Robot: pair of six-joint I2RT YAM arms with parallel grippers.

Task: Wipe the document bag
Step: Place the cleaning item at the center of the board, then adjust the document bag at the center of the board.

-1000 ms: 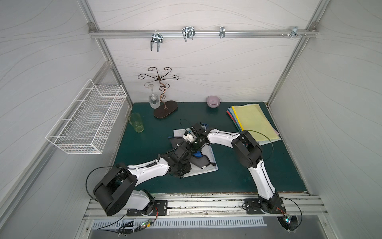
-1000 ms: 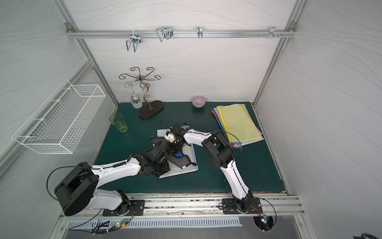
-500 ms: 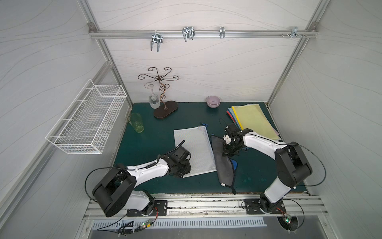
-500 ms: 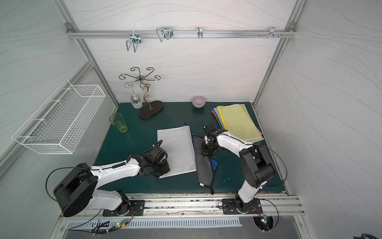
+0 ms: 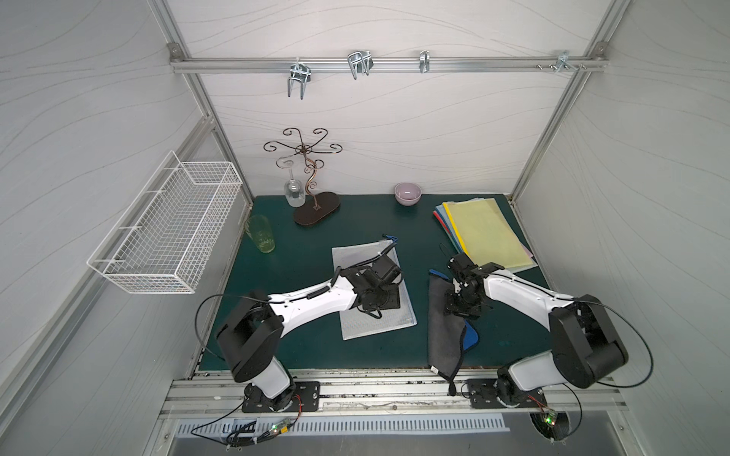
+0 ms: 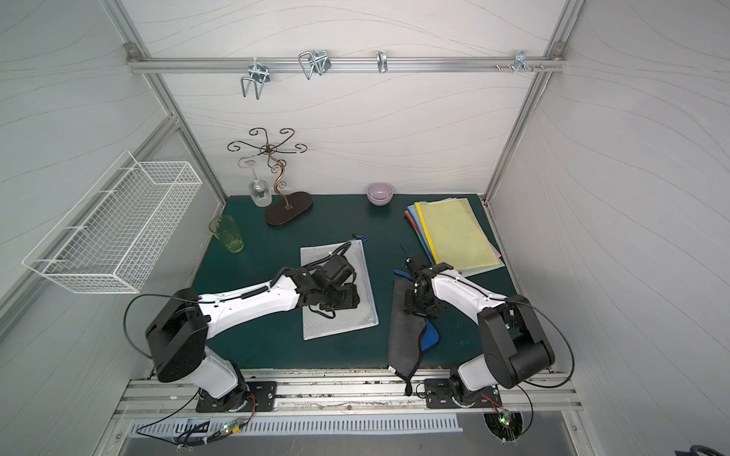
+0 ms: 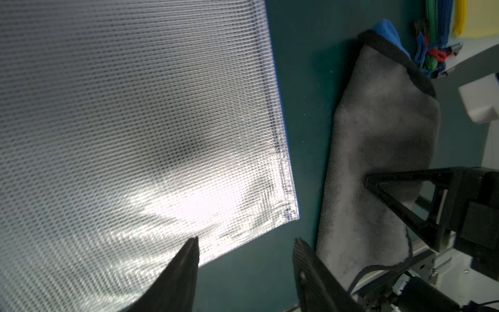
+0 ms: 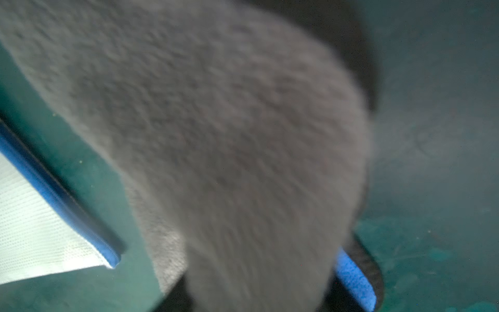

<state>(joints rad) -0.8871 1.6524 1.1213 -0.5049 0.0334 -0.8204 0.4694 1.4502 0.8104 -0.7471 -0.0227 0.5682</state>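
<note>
document bag flat beneath left claw; grey cloth just beside

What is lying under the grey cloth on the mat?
A blue layer peeks out from under the grey cloth at its edge, on the green mat. Whatever else lies beneath is covered.

Probably a lab: white-panelled enclosure, aluminium frame.
</note>
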